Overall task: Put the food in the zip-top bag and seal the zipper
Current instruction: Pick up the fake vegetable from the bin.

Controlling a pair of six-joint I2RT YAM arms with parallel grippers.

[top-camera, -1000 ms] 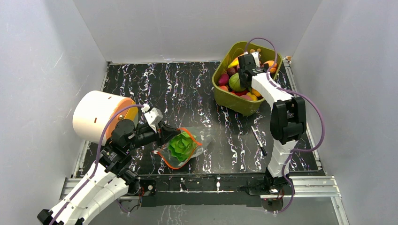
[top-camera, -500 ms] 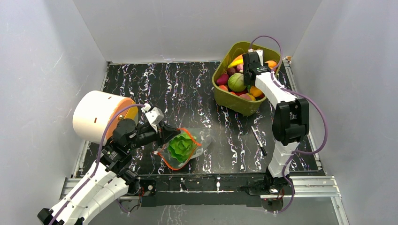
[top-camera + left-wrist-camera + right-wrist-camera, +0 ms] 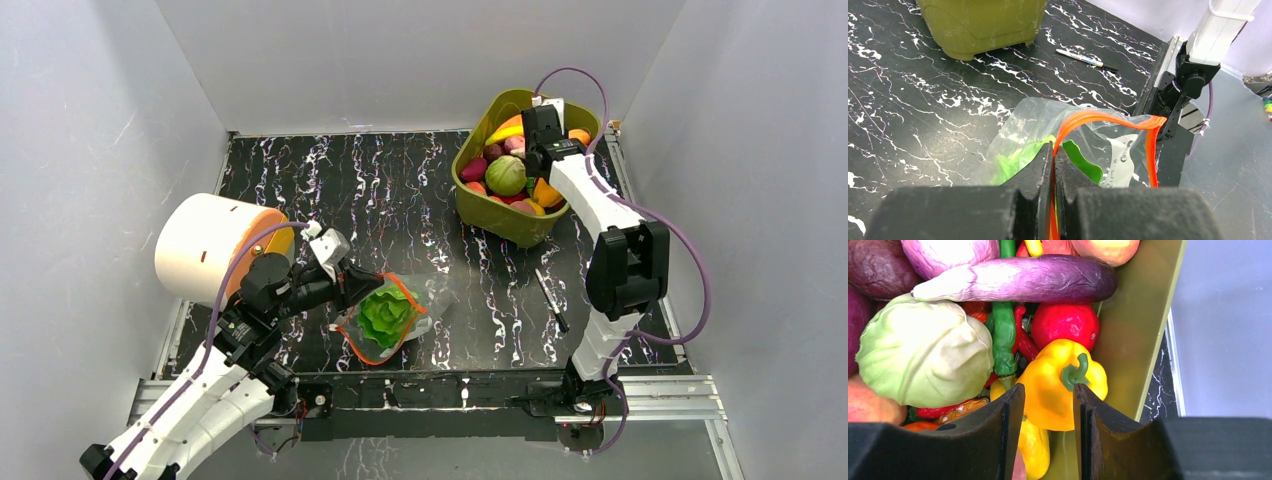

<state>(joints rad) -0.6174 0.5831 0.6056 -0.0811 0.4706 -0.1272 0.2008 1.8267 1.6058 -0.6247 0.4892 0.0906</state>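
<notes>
Both arms were built from white moulded link covers joined by black joint housings. The left arm (image 3: 205, 405) and the right arm (image 3: 585, 190) each carried a purple cable (image 3: 570, 69) that ran outside the links in loose loops. The fingers (image 3: 998, 440) were matte black and blocky, with flat inner faces and chamfered tips.

Faint print on zip-top bag (image 3: 1120, 160), unreadable

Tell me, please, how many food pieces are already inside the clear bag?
1. The green lettuce lies inside the zip-top bag, front left. All other pieces are in the olive tub, back right. A smaller piece behind the lettuce could be hidden.
</notes>
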